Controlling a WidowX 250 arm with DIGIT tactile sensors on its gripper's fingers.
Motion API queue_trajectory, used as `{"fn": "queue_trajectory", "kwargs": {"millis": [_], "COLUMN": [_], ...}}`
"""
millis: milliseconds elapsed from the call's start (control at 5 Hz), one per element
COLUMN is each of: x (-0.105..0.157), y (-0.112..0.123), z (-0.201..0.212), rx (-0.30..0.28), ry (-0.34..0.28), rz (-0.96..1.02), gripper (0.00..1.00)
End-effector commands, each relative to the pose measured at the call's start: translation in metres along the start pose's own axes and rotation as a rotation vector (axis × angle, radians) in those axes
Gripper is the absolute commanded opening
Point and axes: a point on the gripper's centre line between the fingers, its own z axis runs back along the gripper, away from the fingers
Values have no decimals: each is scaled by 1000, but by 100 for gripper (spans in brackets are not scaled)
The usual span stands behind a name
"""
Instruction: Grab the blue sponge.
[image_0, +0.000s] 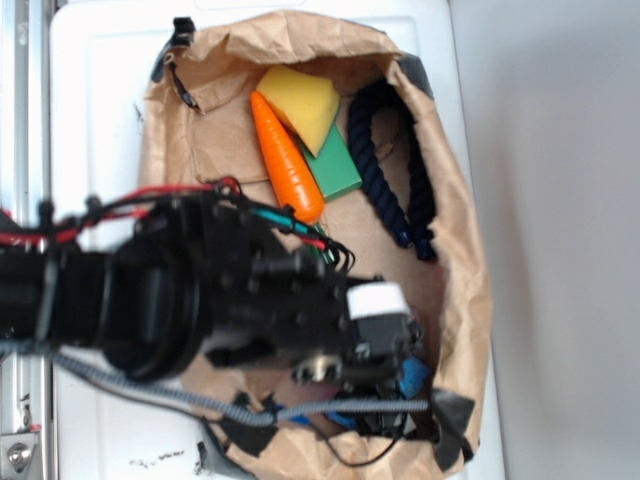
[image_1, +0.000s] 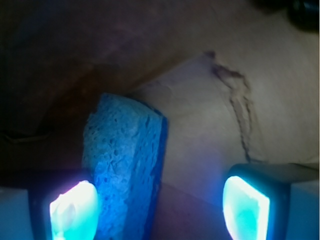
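gripper (image_1: 160, 210) open wide, gripping nothing | blue sponge (image_1: 125, 165) between fingers, against the 8 o'clock pad (image_1: 72, 210) | on brown paper (image_1: 210, 130)

white tabletop (image_0: 100, 120) beside a plain grey floor (image_0: 560, 200)

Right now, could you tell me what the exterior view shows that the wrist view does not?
Only the exterior view shows the carrot, yellow wedge, green block and arm over the brown paper. Only the wrist view shows the sponge's porous face between the open gripper's fingers. Both show the sponge and paper.
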Motion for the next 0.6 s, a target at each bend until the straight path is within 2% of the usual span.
{"fn": "queue_trajectory", "kwargs": {"millis": [0, 400], "x": [-7, -1], "y": [-5, -3], "z": [1, 18], "rx": [53, 44], "ry": [36, 44], "rz": [7, 40], "gripper": [0, 0]}}
